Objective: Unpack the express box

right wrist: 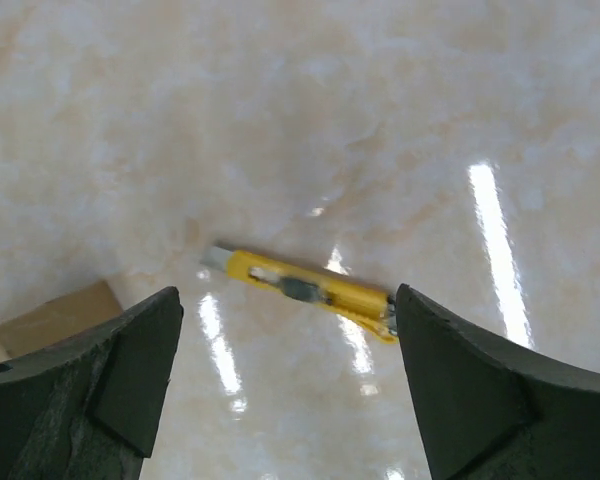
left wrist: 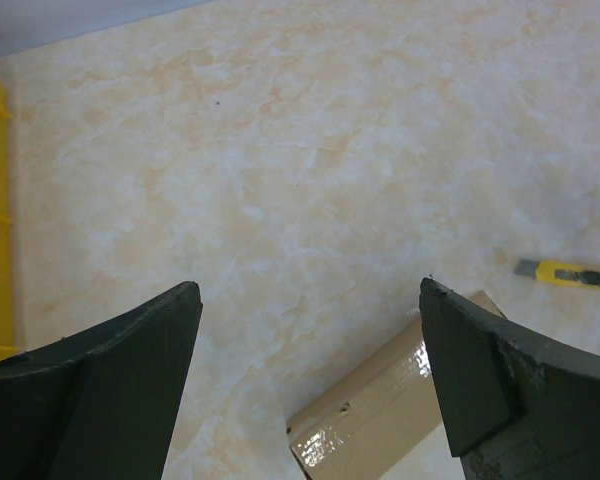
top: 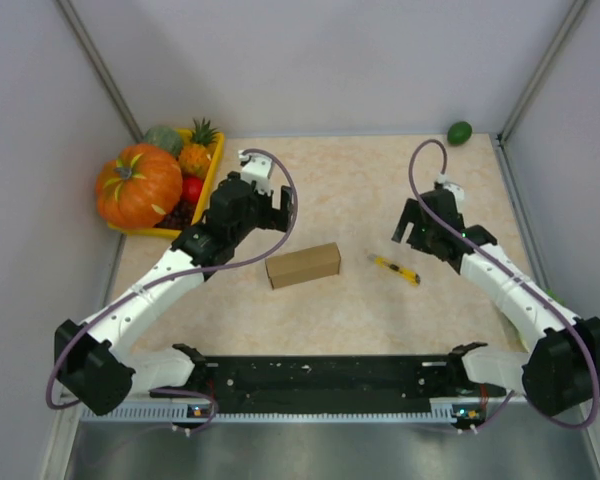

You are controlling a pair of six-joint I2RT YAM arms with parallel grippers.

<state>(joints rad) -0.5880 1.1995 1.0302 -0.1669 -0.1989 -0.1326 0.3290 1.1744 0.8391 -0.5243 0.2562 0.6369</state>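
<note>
The express box (top: 303, 265), a small brown cardboard box sealed with clear tape, lies in the middle of the table. It shows in the left wrist view (left wrist: 380, 410) low between the fingers, and a corner shows in the right wrist view (right wrist: 50, 318). A yellow utility knife (top: 394, 268) lies right of the box; it also shows in the right wrist view (right wrist: 300, 292) and the left wrist view (left wrist: 570, 273). My left gripper (top: 272, 205) is open and empty, above and behind the box's left end. My right gripper (top: 412, 228) is open and empty, hovering just behind the knife.
A yellow fruit tray (top: 212, 178) with an orange pumpkin (top: 138, 185), a pineapple and other fruit stands at the back left. A green fruit (top: 460, 132) lies at the back right corner. Grey walls close in the table on three sides.
</note>
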